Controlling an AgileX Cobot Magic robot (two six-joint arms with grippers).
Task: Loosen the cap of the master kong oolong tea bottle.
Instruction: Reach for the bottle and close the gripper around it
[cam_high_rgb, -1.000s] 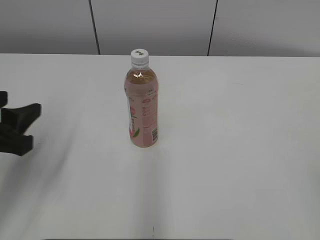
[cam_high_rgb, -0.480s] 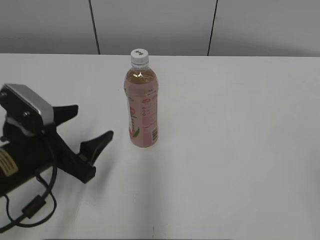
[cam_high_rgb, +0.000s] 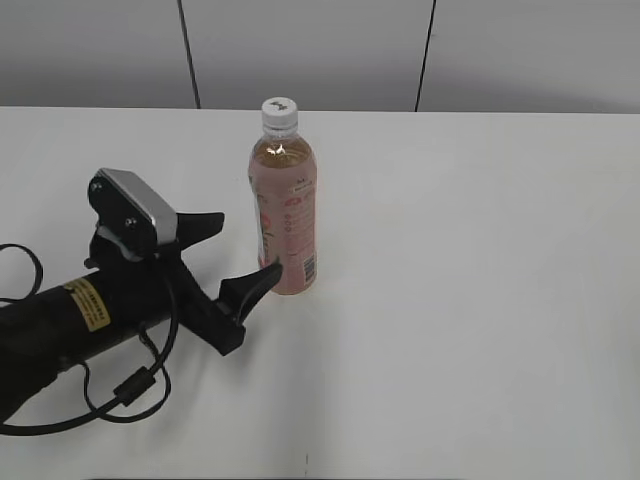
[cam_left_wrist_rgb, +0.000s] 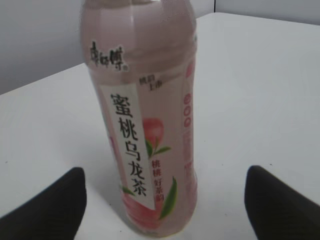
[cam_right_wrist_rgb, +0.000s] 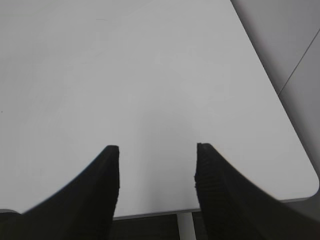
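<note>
The master kong oolong tea bottle (cam_high_rgb: 284, 220) stands upright on the white table, slim, with amber tea and a pink label. Its white cap (cam_high_rgb: 280, 114) is on top. My left gripper (cam_high_rgb: 245, 250) is open, low at the bottle's left side, with one fingertip near the bottle's lower half. In the left wrist view the bottle (cam_left_wrist_rgb: 145, 120) fills the middle between the two black fingers of the left gripper (cam_left_wrist_rgb: 162, 200), and its cap is out of view. My right gripper (cam_right_wrist_rgb: 157, 150) is open and empty over bare table; it does not show in the exterior view.
The white table (cam_high_rgb: 480, 300) stretches around the bottle, with a grey panelled wall behind it. The right wrist view shows the table's edge and rounded corner (cam_right_wrist_rgb: 310, 185). A black cable (cam_high_rgb: 120, 395) trails under the left arm.
My left arm has moved in from the left edge toward the bottle, and its open fingers are now near the bottle's lower half. The bottle has not moved.
</note>
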